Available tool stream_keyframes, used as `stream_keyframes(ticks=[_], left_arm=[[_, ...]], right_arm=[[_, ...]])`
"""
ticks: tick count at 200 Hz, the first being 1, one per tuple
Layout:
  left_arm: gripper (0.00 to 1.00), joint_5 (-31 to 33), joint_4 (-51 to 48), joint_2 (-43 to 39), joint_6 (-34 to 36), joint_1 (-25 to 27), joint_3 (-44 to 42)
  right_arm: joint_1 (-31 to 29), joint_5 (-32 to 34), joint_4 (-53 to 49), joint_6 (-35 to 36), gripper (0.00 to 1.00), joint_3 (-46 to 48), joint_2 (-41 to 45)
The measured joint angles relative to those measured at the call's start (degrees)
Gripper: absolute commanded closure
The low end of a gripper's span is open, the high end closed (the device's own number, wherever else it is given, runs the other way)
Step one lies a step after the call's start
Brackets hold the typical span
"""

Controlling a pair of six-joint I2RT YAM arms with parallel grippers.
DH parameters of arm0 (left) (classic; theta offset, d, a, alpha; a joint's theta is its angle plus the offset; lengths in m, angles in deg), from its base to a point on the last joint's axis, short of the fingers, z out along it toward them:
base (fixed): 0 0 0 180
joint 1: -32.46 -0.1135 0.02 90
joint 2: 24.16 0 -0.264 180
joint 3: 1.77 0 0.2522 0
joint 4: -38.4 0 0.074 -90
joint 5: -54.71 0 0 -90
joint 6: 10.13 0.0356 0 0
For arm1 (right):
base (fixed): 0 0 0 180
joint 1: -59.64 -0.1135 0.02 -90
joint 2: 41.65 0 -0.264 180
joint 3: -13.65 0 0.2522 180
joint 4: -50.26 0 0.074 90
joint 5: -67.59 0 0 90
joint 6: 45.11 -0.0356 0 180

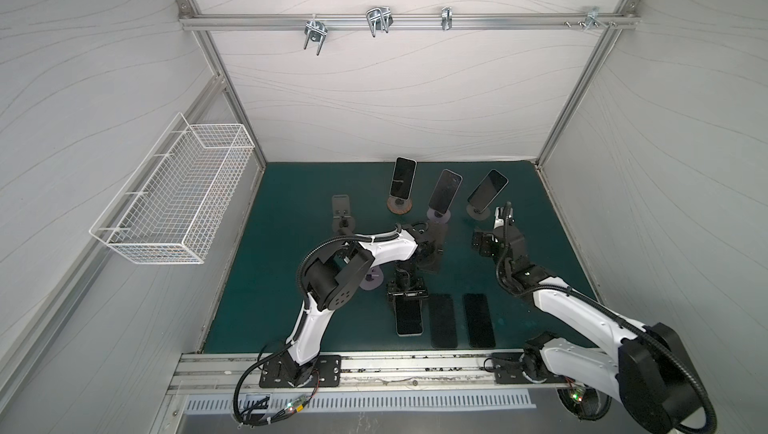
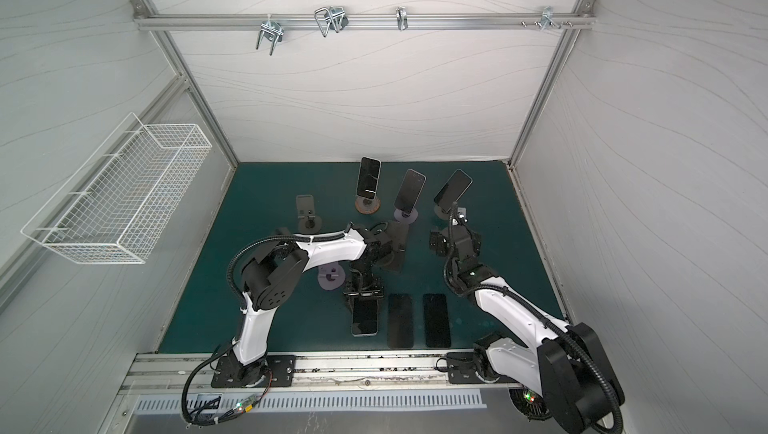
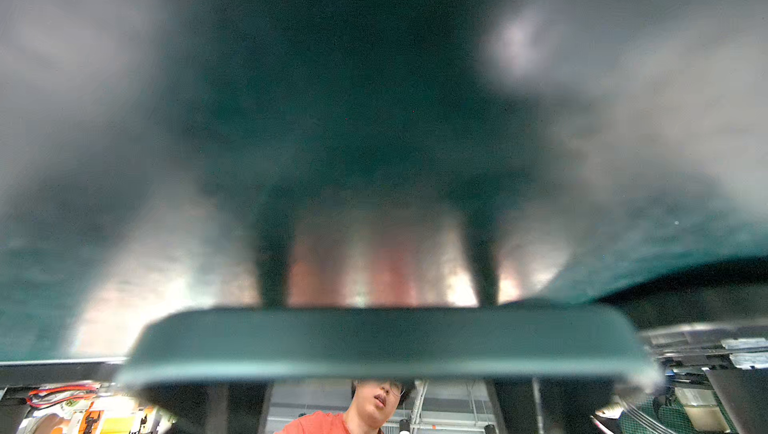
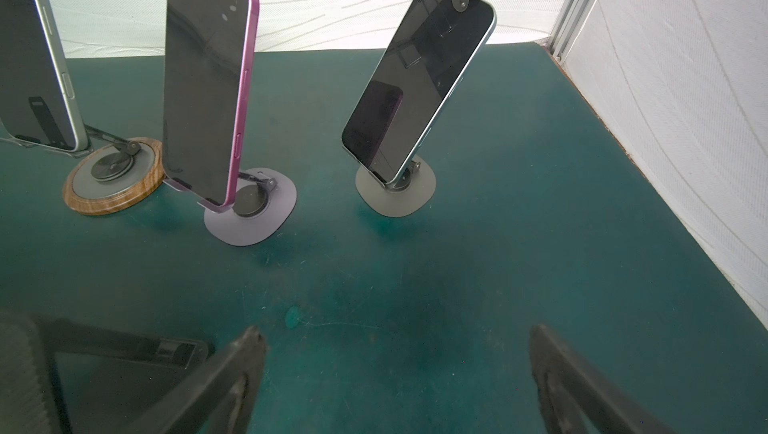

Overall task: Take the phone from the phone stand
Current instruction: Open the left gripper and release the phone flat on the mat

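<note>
Flat on the green mat, screen up, near the front rail: a silver-rimmed phone with dark glass, leftmost of three side by side. Just to its right, a second flat phone and a third flat phone, both all black. Right over the far end of the silver-rimmed phone, the left gripper, pointing down. Jaws apart or pinched on the rim: impossible to tell, given only a blurred teal-tinted edge across the left wrist view. Farther back, a pink-edged phone upright on a lilac stand, and to its right a blue-edged phone leaning on a grey stand. Low over bare mat just short of those two, the right gripper, fingers spread wide, nothing between them. At far left, an empty dark stand.
</note>
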Motion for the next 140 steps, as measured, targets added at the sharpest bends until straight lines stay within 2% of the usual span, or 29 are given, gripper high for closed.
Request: stream_keyframes(ticks=[140], left_arm=[[0.23, -0.04, 0.09, 0.0, -0.24, 0.0, 0.02]], right_arm=[[0.02, -0.04, 0.0, 0.0, 0.01, 0.0, 0.0]])
